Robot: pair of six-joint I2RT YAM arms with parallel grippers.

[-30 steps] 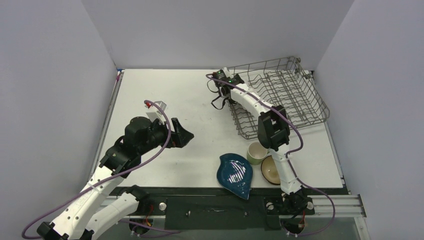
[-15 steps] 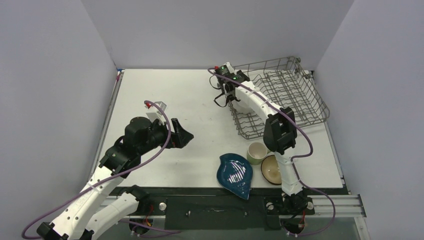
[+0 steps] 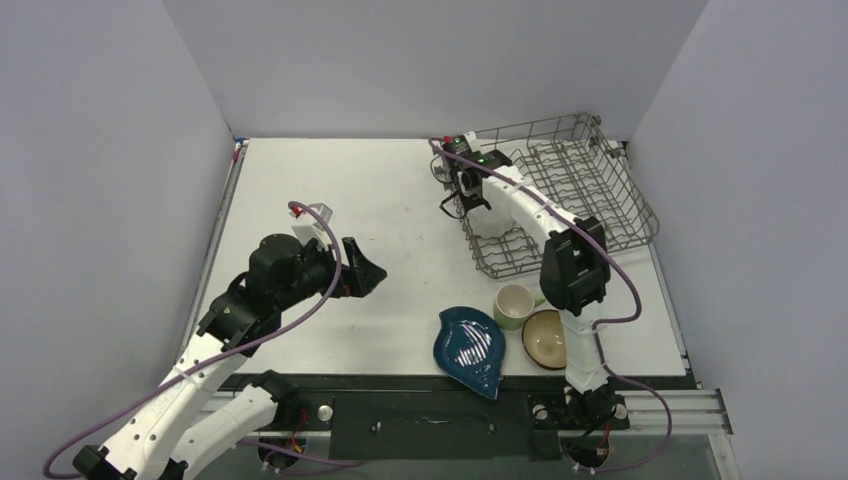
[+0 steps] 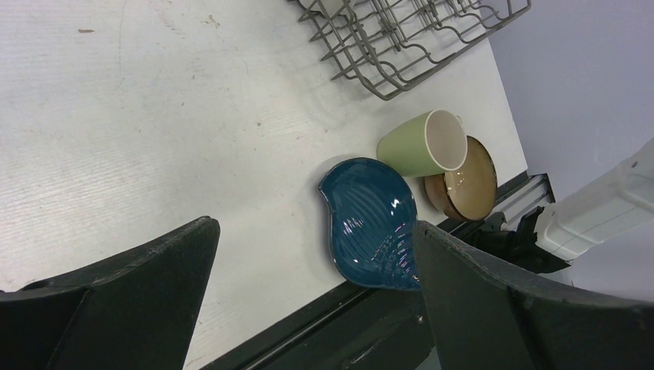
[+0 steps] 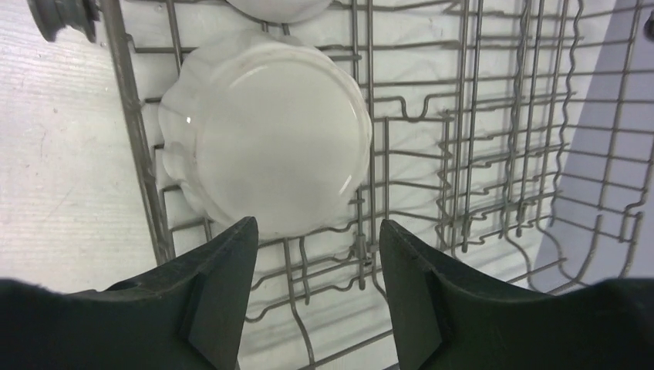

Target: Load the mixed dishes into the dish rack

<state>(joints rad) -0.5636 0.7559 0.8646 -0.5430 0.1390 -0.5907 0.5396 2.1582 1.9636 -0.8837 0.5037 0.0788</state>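
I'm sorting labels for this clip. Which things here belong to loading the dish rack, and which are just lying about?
Belongs to the job:
- dish rack
- white scalloped plate and small white bowl, in the rack
- blue leaf dish, green mug and brown bowl, on the table

Lying about:
- no stray items seen; only the black rail at the table's near edge

— What carries everything?
— A flat, matt white worktop [image 3: 330,190], with a small dark speck [image 4: 83,31] on its surface.
— And around it?
— Plain pale grey walls [image 3: 420,60] stand at its left, far and right edges. A black strip [image 3: 430,420] runs along the near edge.
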